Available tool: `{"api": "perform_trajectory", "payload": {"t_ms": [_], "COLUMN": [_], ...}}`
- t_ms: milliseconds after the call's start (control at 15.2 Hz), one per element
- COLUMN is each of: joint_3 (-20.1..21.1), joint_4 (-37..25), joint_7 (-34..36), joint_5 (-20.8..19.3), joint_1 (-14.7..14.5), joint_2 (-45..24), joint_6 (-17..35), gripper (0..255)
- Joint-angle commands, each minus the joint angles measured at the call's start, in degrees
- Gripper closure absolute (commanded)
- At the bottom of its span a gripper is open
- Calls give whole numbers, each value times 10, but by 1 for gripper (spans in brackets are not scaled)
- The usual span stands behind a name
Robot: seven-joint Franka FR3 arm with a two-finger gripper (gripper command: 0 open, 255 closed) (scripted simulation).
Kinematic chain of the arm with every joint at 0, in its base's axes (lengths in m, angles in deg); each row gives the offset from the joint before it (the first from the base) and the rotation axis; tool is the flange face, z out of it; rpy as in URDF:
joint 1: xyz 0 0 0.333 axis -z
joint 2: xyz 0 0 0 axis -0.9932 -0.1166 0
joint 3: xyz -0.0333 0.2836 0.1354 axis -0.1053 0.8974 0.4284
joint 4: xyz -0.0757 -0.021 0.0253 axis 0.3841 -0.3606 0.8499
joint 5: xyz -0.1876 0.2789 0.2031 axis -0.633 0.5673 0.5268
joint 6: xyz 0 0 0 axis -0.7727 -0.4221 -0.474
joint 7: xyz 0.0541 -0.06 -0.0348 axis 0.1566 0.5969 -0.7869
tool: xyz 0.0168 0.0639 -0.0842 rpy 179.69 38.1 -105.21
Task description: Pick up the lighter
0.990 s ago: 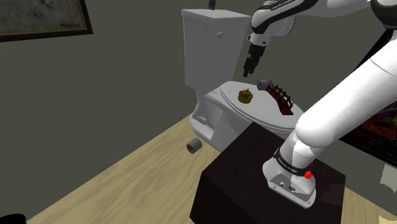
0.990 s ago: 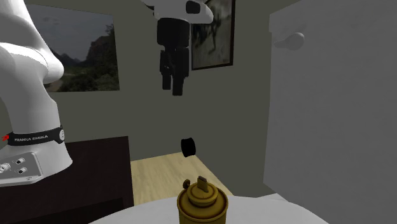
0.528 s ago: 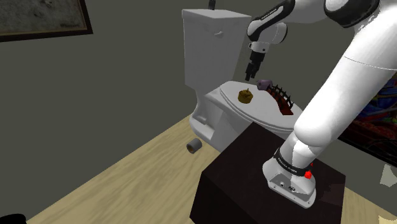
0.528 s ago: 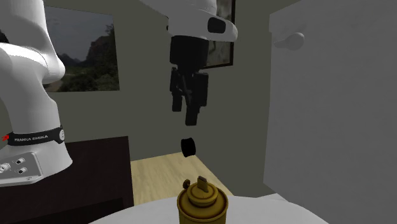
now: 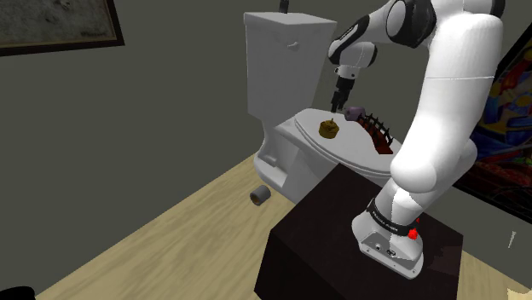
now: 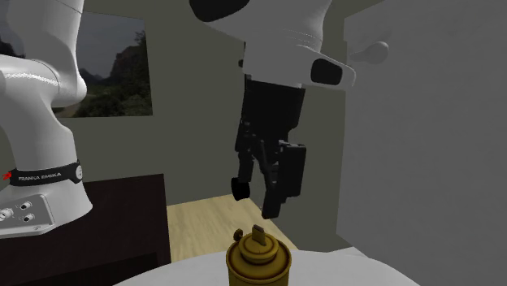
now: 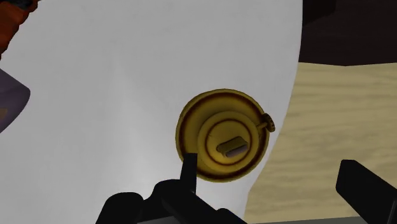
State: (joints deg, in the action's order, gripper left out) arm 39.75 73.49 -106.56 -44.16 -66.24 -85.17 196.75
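Lighter (image 7: 224, 135), a round brass one, stands upright on the toilet lid (image 5: 294, 129), near its edge. The gripper (image 6: 260, 199) has come down from well above to just over it, fingers (image 7: 366, 188) spread wide and not yet around it; a grasp looks near.

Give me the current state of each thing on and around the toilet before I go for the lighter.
gripper: open, above the lighter, touching nothing
lighter: upright on the toilet lid, not held
toilet lid: closed
purple object: resting on the lid beyond the lighter
dark red spiked object: lying flat on the lid
roll: on its side on the floor
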Motion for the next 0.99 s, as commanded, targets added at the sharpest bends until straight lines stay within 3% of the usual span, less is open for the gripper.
{"api": "perform_trajectory", "payload": {"t_ms": [0, 462, 528, 924], "joint_3": [3, 12, 12, 13], "joint_4": [-6, 3, 3, 3], "joint_7": [-8, -19, -19, -19], "joint_5": [10, 26, 27, 27], "joint_1": [7, 13, 13, 13], "joint_2": [-18, -45, -46, -46], "joint_6": [8, 41, 41, 41], "gripper": [0, 0, 255, 255]}}
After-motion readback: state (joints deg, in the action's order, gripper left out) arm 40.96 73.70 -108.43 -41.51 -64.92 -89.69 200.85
